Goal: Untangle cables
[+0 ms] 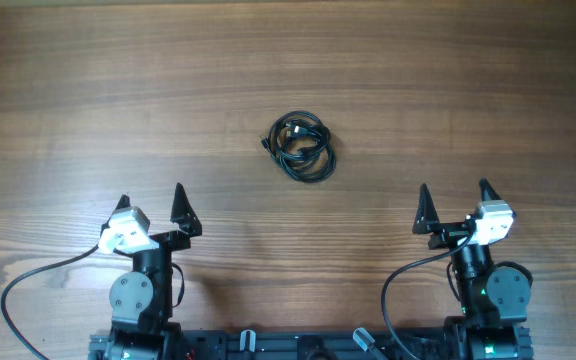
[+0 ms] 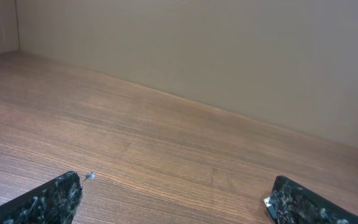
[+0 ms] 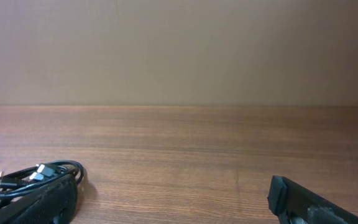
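The surface (image 1: 88,80) is brown wood with long streaks of grain, and a plain beige wall (image 2: 229,50) rises at its far edge. The cables (image 1: 301,147) lie on it in one small heap, out ahead of the two arms and about midway between them.

The left pincer (image 1: 151,205) sits nearer than the cables and well off to their left. Its dark, mottled fingers (image 2: 48,199) are spread wide with nothing in them. The right pincer (image 1: 454,200) sits nearer than the cables and well off to their right, equally released and empty. From the right wrist, the cables (image 3: 33,177) show low on the left, just past that pincer's left finger (image 3: 42,202), which covers their near edge. Two thick wires (image 1: 28,280) curl from the arm bases, far back from the cables.

The cables are thin black cords wound into a rough round coil of overlapping loops. One end pokes out on the coil's left side. A pale, silvery plug (image 3: 37,174) rests on top of the loops.
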